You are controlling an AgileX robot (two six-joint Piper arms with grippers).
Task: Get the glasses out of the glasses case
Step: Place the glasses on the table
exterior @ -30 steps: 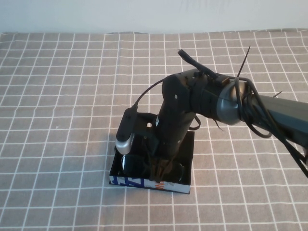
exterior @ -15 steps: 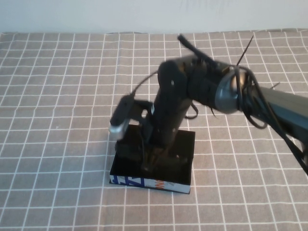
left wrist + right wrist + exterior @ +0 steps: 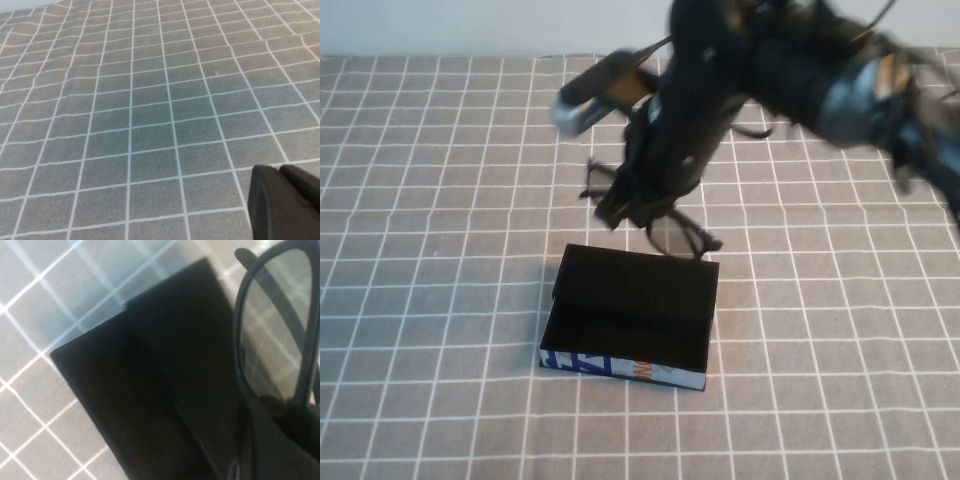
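Lifted clear since earlier, the glasses (image 3: 655,215) hang above the glasses case (image 3: 630,318).
Right gripper (image 3: 638,205) pinches their frame; left gripper (image 3: 285,202) hovers over cloth, its opening unclear.

Right gripper (image 3: 638,205) motion-blurred, fingers hard to make out against the glasses (image 3: 665,228) it grips; frame partly hidden beneath it. Left gripper (image 3: 285,202) cut off by frame edge, finger state unreadable.
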